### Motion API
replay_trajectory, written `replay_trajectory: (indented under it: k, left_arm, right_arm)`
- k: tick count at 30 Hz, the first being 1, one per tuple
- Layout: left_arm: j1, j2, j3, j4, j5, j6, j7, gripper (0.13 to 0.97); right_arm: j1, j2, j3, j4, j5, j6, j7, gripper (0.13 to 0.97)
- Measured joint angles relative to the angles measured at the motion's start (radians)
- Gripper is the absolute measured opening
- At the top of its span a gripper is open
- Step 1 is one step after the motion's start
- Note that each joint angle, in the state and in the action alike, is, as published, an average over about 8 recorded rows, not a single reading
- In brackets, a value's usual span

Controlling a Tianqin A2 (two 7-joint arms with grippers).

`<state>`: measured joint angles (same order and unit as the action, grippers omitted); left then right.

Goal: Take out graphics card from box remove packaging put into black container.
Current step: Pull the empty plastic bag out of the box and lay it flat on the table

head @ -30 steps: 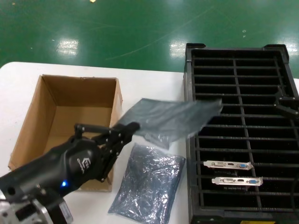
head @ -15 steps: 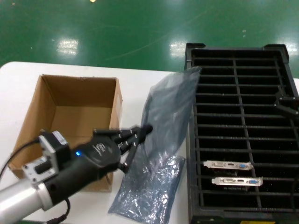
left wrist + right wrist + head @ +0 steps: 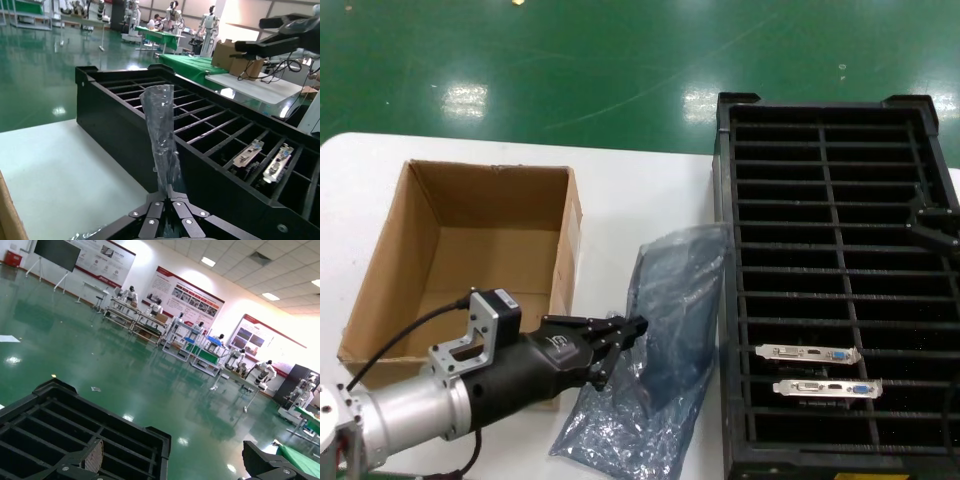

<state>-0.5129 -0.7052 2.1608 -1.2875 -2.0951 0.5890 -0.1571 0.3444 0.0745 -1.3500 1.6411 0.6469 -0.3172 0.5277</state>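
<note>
Left gripper (image 3: 632, 330) is pinched shut on one end of an empty packaging bag (image 3: 678, 290), held between the box (image 3: 490, 225) and the black container (image 3: 840, 280), above a second bag (image 3: 640, 410) lying flat near the table's front edge. Bag is likely held by its end so it hangs clear and can be dropped aside, judging from the task.

In the left wrist view the bag (image 3: 162, 135) stands up from the closed fingertips (image 3: 170, 200) as a narrow twisted strip, long axis running from the gripper toward the container wall (image 3: 125, 130). In the head view its long axis runs from the gripper up toward the table's far edge, the free end by the container's left wall.

Two graphics cards (image 3: 810, 353) (image 3: 828, 388) already sit in slots near the container's front left; silver brackets face up, long axis across the crate, left to right. Box looks empty inside.

Right gripper (image 3: 932, 222) waits over the container's right edge; it is wide open.
</note>
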Motion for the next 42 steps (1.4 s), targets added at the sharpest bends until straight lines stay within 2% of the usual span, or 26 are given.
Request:
replay_trajectory:
  k: [5,10,15,19,22,26,30,32,36,42]
  left_arm:
    - [-0.034,0.022,-0.01,0.023,0.048,0.013,-0.06,0.174]
    - [-0.047,0.024,-0.039,0.015,0.083,0.009,-0.113,0.2]
    - [-0.038,0.007,-0.077,-0.019,0.111,-0.01,-0.15,0.263]
    - [-0.004,-0.027,-0.129,-0.09,0.124,-0.044,-0.152,0.317]
    - [0.038,-0.059,-0.191,-0.166,0.134,-0.077,-0.114,0.38]
    - [0.121,-0.086,-0.313,-0.285,0.164,-0.123,0.006,0.443]
    - [0.228,-0.102,-0.433,-0.4,0.227,-0.194,0.147,0.552]
    - [0.28,-0.111,-0.475,-0.442,0.267,-0.239,0.205,0.606]
    - [0.347,-0.119,-0.518,-0.485,0.323,-0.303,0.27,0.681]
    - [0.362,-0.096,-0.523,-0.482,0.328,-0.324,0.271,0.807]
  right_arm:
    - [0.0,0.0,0.0,0.0,0.0,0.0,0.0,0.966]
    - [0.0,0.0,0.0,0.0,0.0,0.0,0.0,0.966]
    - [0.0,0.0,0.0,0.0,0.0,0.0,0.0,0.966]
    - [0.0,0.0,0.0,0.0,0.0,0.0,0.0,0.966]
    - [0.0,0.0,0.0,0.0,0.0,0.0,0.0,0.966]
    - [0.0,0.0,0.0,0.0,0.0,0.0,0.0,0.966]
    - [0.0,0.0,0.0,0.0,0.0,0.0,0.0,0.966]
    - [0.0,0.0,0.0,0.0,0.0,0.0,0.0,0.966]
    - [-0.003,0.002,-0.002,0.0,0.009,0.003,-0.003,0.966]
    - [-0.019,0.013,-0.014,-0.002,0.063,0.017,-0.028,0.966]
